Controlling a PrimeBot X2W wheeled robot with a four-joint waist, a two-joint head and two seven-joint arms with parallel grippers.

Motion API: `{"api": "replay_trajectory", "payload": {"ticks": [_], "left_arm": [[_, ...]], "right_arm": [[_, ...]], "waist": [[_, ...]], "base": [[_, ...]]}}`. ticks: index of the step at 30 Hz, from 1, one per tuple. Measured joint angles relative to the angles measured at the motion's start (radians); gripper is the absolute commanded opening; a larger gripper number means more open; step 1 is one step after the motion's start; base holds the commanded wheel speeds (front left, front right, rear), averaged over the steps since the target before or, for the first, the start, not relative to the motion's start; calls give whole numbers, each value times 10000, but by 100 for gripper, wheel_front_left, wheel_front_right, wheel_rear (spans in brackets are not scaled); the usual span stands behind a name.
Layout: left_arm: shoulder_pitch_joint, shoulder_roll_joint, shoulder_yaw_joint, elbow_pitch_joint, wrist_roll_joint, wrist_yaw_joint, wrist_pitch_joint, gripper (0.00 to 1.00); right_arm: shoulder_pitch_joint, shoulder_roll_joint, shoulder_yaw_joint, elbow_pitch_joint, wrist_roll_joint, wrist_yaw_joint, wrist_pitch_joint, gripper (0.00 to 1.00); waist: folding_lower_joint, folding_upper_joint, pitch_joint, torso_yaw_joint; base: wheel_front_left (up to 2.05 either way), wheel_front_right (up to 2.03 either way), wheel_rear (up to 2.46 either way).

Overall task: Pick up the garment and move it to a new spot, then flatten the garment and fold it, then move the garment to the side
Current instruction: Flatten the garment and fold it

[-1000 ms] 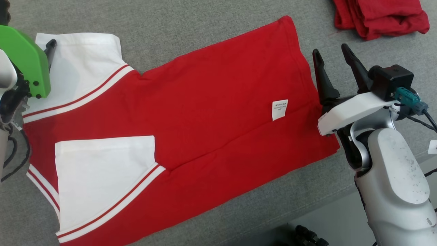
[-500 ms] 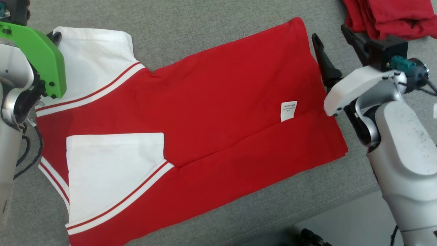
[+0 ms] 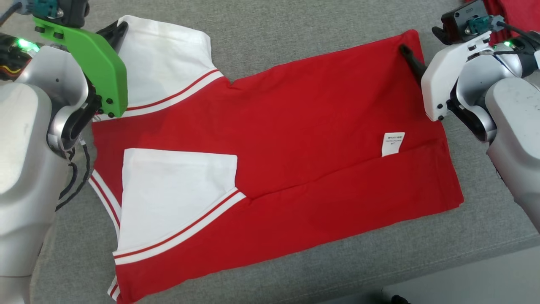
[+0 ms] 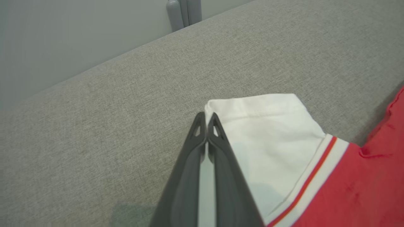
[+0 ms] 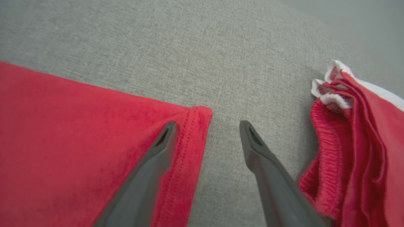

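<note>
Right gripper [image 5: 208,125] is brought from side edge of garment [image 3: 295,139] up to far hem corner; fingers are spread wide, one over red hem, one over grey cushion [image 3: 295,33]. Garment is spread flat on cushion. Left gripper [image 4: 206,121] is pressed closed at white sleeve [image 4: 268,132] corner. Red pile [image 5: 347,142] is seen nearby.

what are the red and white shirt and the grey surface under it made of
Red and white shirt: soft matte knit, probably cotton jersey; stitched hem, light creases. Grey surface: matte woven fabric, perhaps upholstery; fine heathered weave shows.
</note>
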Motion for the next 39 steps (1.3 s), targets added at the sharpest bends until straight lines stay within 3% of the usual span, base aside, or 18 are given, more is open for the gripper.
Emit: {"api": "replay_trajectory", "payload": {"ticks": [8, 11, 15, 17, 30, 39], "left_arm": [[-35, -75, -332, -207, -121, -12, -213, 0], [-42, -71, -384, -249, -167, -13, -238, 0], [-81, -42, -389, -268, -192, -13, -311, 0], [-82, -33, -382, -270, -194, -12, -355, 0], [-45, 98, -109, -468, -341, 59, -1137, 0], [2220, 568, 282, -2288, -748, 462, -2038, 0]], "right_arm": [[-764, -430, 1344, 807, 1369, -2, 328, 100], [-993, -502, 1822, 951, 1852, -4, 330, 49], [-1273, -608, 2429, 1103, 2288, 2, 98, 25], [-1360, -675, 2652, 1197, 2424, 4, -222, 0], [-1727, -671, 3233, 2215, 2562, 4, -2886, 0], [-520, -938, 3200, 1825, 2702, 2, -4752, 0]], "waist": [[0, 0, 7, 316], [0, 0, 46, 337], [0, 0, 102, 353], [0, 0, 113, 352], [0, 0, -208, 268], [-1, 0, -884, 302]], "base": [[0, 0, 0], [0, 0, 0], [0, 0, 0], [0, 0, 0], [0, 0, 0], [0, 0, 0]]}}
